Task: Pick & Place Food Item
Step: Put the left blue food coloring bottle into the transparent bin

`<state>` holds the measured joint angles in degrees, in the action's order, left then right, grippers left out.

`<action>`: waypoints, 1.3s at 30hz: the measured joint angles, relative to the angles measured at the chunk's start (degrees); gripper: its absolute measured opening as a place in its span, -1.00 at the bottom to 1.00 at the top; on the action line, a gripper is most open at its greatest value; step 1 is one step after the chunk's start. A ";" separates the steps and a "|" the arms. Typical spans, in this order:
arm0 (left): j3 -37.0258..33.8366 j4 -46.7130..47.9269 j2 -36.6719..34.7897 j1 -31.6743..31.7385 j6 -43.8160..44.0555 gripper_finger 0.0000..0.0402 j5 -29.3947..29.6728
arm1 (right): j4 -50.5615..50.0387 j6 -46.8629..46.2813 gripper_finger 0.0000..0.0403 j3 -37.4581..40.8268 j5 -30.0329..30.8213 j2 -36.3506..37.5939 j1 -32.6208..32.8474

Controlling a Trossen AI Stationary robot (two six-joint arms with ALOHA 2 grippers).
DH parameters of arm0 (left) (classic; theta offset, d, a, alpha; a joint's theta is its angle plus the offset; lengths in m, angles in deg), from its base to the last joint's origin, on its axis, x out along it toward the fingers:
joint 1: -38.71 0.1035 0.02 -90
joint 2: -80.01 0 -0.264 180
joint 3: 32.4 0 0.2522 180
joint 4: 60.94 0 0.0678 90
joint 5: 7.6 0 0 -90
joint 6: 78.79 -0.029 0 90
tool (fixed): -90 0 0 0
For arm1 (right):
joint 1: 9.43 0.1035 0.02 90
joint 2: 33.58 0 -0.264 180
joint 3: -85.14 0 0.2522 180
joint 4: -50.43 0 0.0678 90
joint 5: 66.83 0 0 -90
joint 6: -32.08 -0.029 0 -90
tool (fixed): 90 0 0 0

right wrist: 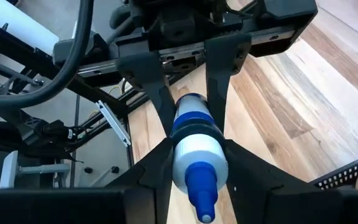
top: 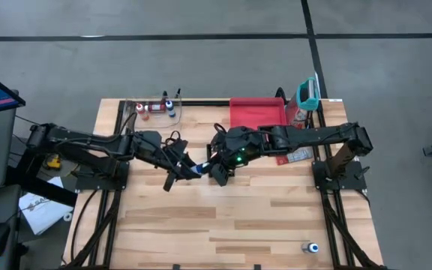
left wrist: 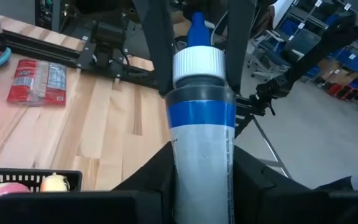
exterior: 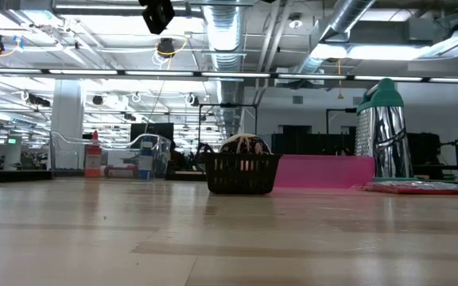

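A bottle with a grey body, a blue band, a white cap and a blue nozzle hangs in the air over the middle of the table, between both arms. My left gripper reaches in from the table's left and is shut on the bottle's body. My right gripper reaches in from the table's right and is shut on the cap end. In the high view the bottle shows as a small blue and white spot between the two grippers. Only a part of my left gripper shows in the low view. My left gripper pinches the bottle's grey body below the blue band between its two fingers. It comes nearly level from the table's left, fingers along the bottle. The bottle is clear of the table. My right gripper pinches the bottle at its white cap between its two fingers. It slants down from the table's right, fingers along the bottle, and the blue nozzle points back toward its wrist.
A black basket with food in it stands at mid-table, a pink tray behind it. A metal grater and a red packet sit at the far right. Small bottles stand at the far left edge.
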<state>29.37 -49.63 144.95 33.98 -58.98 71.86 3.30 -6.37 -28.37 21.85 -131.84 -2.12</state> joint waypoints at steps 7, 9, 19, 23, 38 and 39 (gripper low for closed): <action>-0.17 5.36 -1.14 0.18 -0.32 -0.51 1.74 | 7.27 -0.95 -0.05 -0.13 0.42 0.18 0.09; -0.09 9.87 -2.85 0.79 -0.43 -0.47 4.95 | 6.58 -1.44 0.06 -0.06 0.32 0.18 -0.05; -0.02 31.11 -7.89 17.67 11.18 -0.51 43.10 | -12.39 -4.83 0.18 -0.09 8.61 2.03 1.60; -0.07 34.20 -5.34 30.90 16.97 -0.51 43.77 | -20.18 -8.00 0.19 -0.07 13.41 2.51 4.31; -12.55 8.94 8.31 45.08 30.17 -0.50 33.34 | -38.36 -27.23 0.19 -0.02 30.08 4.40 15.06; -12.55 9.01 9.15 45.49 30.18 -0.50 33.66 | -39.79 -28.75 0.19 -0.02 30.48 4.42 15.74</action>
<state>16.82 -40.62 154.10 79.47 -28.79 105.52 -36.49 -35.12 -28.39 52.33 -127.42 13.62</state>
